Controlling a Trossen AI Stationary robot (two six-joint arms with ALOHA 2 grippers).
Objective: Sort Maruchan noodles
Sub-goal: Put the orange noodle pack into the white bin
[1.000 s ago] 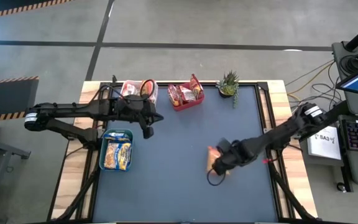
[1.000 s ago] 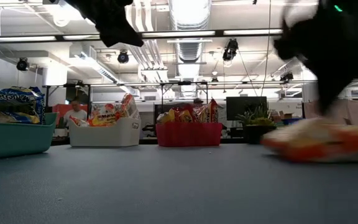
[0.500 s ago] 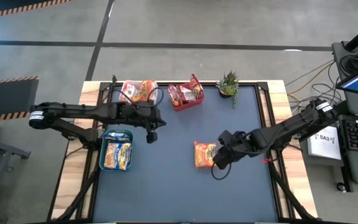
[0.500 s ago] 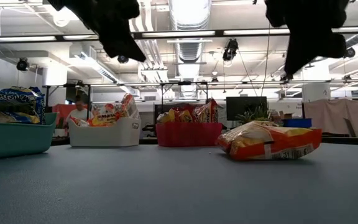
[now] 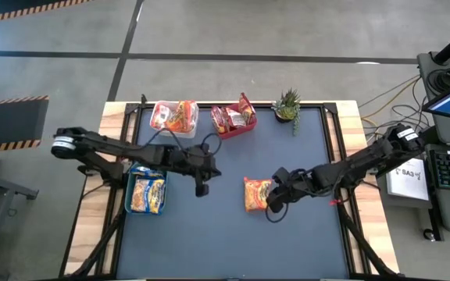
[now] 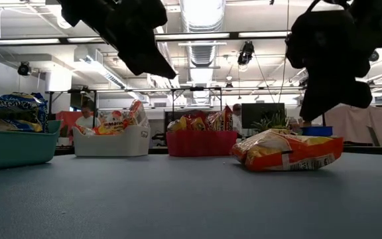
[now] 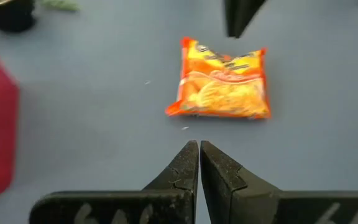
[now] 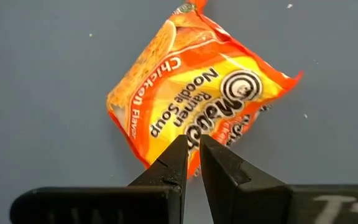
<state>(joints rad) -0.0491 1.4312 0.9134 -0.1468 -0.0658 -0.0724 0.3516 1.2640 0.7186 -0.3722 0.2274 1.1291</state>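
Observation:
One orange Maruchan packet (image 5: 257, 193) lies flat on its broad face on the dark table, also seen in the low view (image 6: 287, 151) and printed side up in the right wrist view (image 8: 197, 93). My right gripper (image 5: 275, 200) hangs shut just right of it, raised clear of it (image 6: 330, 60), touching nothing. My left gripper (image 5: 201, 187) is shut and hovers above the table left of the packet, which shows ahead of its fingers (image 7: 222, 81). Other packets sit sorted in the bins.
A white bin (image 5: 174, 115) holding orange packets and a red bin (image 5: 233, 119) holding red ones stand at the far edge, next to a small potted plant (image 5: 287, 105). A teal bin (image 5: 147, 187) with yellow-blue packets sits at the left edge.
The orange packet, which my right gripper was carrying low over the table, came down a little to the left and now lies still; the gripper is clear of it. My left gripper moved from beside the white bin toward the near edge and the right, closer to the packet.

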